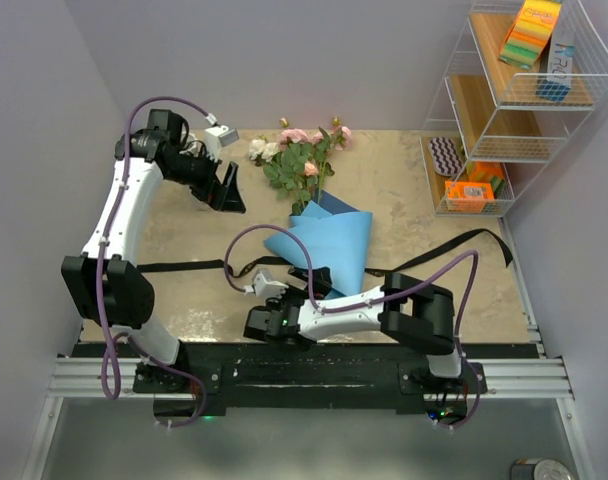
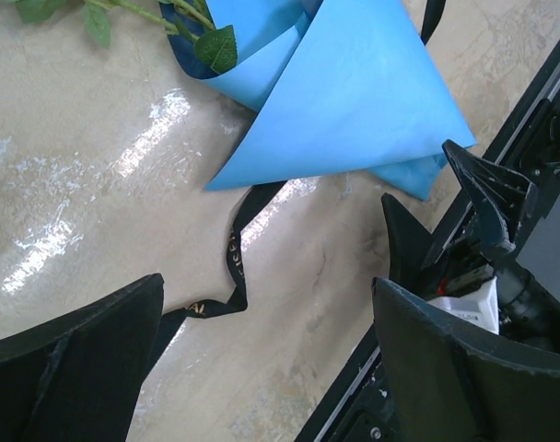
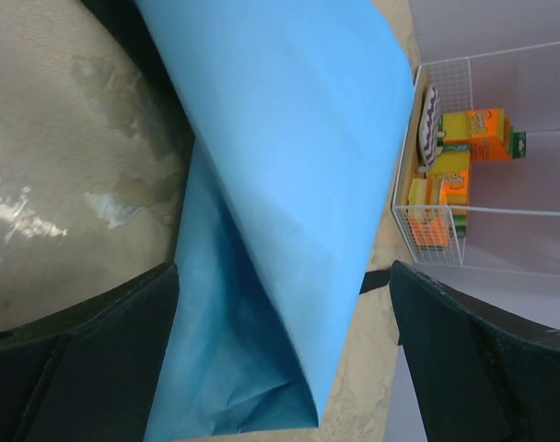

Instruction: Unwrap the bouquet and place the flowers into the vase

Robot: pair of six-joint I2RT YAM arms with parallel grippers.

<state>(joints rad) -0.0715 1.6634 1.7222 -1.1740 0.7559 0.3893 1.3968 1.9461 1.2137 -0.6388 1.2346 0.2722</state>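
Right gripper (image 1: 312,282), jaws spread, flanks the bouquet's (image 1: 329,240) wrapped end near the tabletop's (image 1: 414,200) front edge; left gripper (image 1: 226,190), likewise released, hangs near the far-left corner; blooms (image 1: 299,140) reach the far edge.

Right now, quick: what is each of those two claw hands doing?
Left gripper: open, holding nothing.
Right gripper: open, with the bouquet's blue paper between its fingers, not clamped.

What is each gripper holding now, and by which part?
Nothing is held. The right gripper stands open around the narrow end of the blue paper cone; the left gripper is open and empty.
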